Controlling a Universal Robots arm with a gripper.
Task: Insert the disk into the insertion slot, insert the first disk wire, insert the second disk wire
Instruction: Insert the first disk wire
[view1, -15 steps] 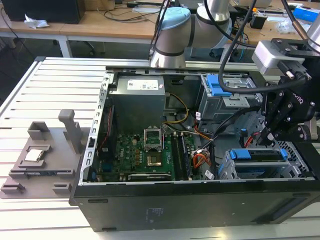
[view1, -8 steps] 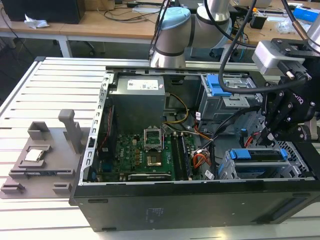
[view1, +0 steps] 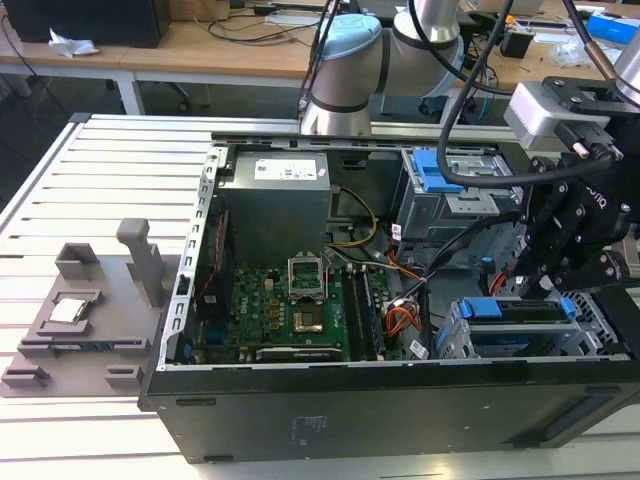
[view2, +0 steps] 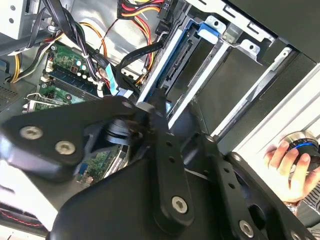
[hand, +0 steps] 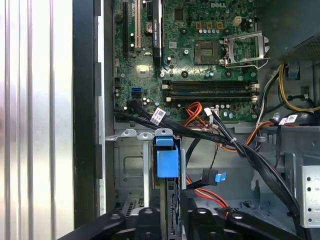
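The disk (view1: 515, 325), a drive in a bright blue carrier, stands on edge in the insertion slot (view1: 458, 342), the low grey cage at the exterior view's right inside the open computer case. My gripper (view1: 545, 292) opens at the disk's upper edge. In the second wrist view the black fingers (view2: 160, 130) are at the blue rim of the disk (view2: 182, 57), inside the cage (view2: 250, 47). The first wrist view looks along the disk's thin edge (hand: 172, 200) to its blue end tab (hand: 166, 157). A loose black plug with a blue tab (hand: 212, 176) hangs beside it.
A taller cage with a blue bracket (view1: 440, 185) stands behind the slot. Red, orange and black cables (view1: 400, 320) run between the motherboard (view1: 290, 310) and the cages. A grey fixture (view1: 80, 320) lies outside the case. A person's hand (view2: 292, 167) rests on a blue-ringed knob.
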